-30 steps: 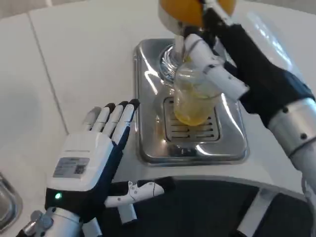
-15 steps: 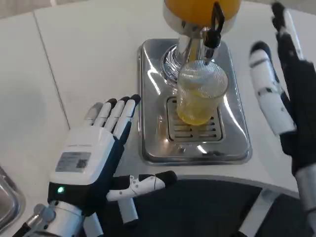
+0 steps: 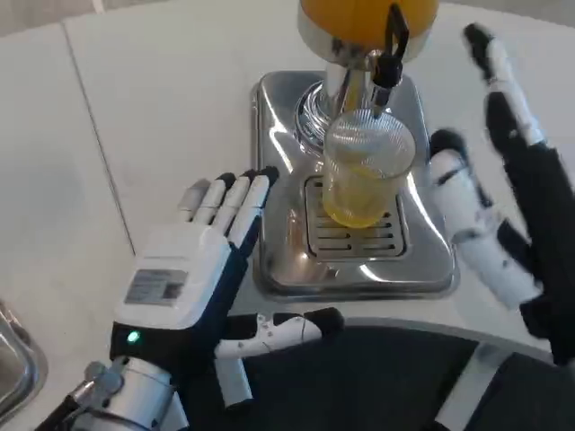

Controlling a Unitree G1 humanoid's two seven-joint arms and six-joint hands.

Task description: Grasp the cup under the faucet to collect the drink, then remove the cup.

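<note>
The clear cup (image 3: pixel 364 175) stands on the slotted grate of the steel drip tray (image 3: pixel 269 126), directly beneath the black-handled faucet (image 3: pixel 392 49) of the orange drink dispenser (image 3: pixel 364 18), with a layer of yellow drink in its lower part. Neither hand touches it. The right hand (image 3: pixel 503 206) hangs just to the right of the tray, palm turned toward the cup, its fingers (image 3: pixel 463 193) spread wide and holding nothing; one white finger reaches near the tray's right edge while another points up toward the top of the picture. A second ago this hand was at the faucet's handle, above the cup; half a second ago it had already let go and pulled away to the right, and now it has come down and a little back toward the tray, though a clear gap remains between it and the cup. The left hand (image 3: pixel 193 278) is held in the air above the white surface (image 3: pixel 162 108) beside the tray's left edge, back up, its fingers straight and close together, thumb stretched out toward the right along the dark front edge. Compared with the earlier pictures it has moved slightly forward and nearer the tray. The cup itself has not moved since the release.
</note>
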